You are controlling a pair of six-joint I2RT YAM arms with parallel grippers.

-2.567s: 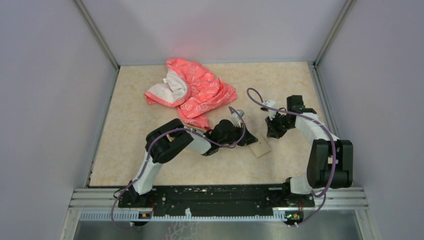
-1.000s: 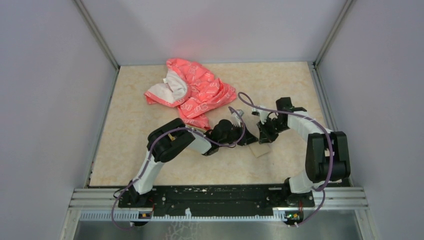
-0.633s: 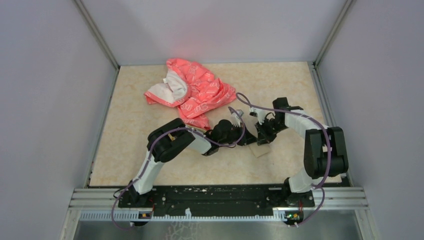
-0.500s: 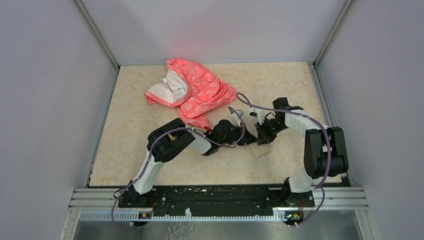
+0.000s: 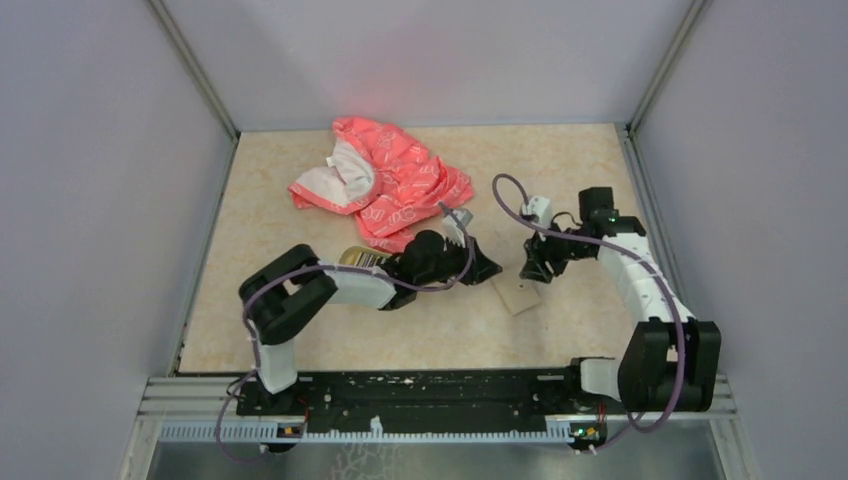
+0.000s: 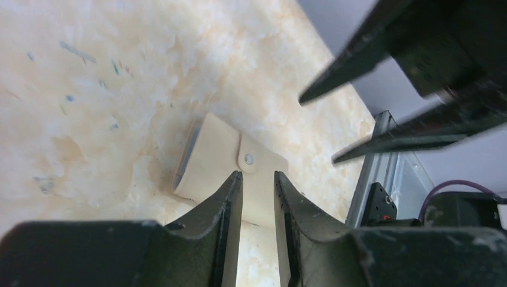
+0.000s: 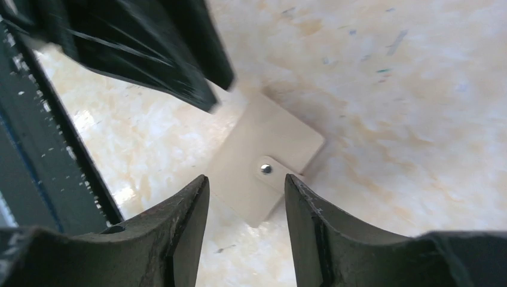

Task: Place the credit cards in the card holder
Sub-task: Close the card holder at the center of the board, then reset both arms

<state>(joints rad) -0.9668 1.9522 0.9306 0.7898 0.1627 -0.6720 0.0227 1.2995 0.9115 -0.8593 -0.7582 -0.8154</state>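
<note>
The card holder (image 5: 517, 296), a flat tan square with a small snap, lies on the beige table between both grippers. In the left wrist view the card holder (image 6: 221, 161) sits just beyond my left gripper (image 6: 258, 177), whose jaws stand a narrow gap apart with nothing between them. The right wrist view shows the card holder (image 7: 269, 149) under my right gripper (image 7: 246, 179), which is open and empty. From above, the left gripper (image 5: 488, 270) is to the holder's upper left and the right gripper (image 5: 528, 272) just above it. No credit cards show in any view.
A pink-red patterned cloth (image 5: 385, 185) lies bunched at the back centre. A gold-rimmed oval dish (image 5: 358, 257) peeks out behind the left forearm. The right gripper's dark fingers (image 6: 382, 60) cross the left wrist view. Metal rails run along the table's edges.
Both grippers have opened and drawn apart from each other. The left arm has pulled back to the left, the right arm back to the right. The card holder stays on the table.
</note>
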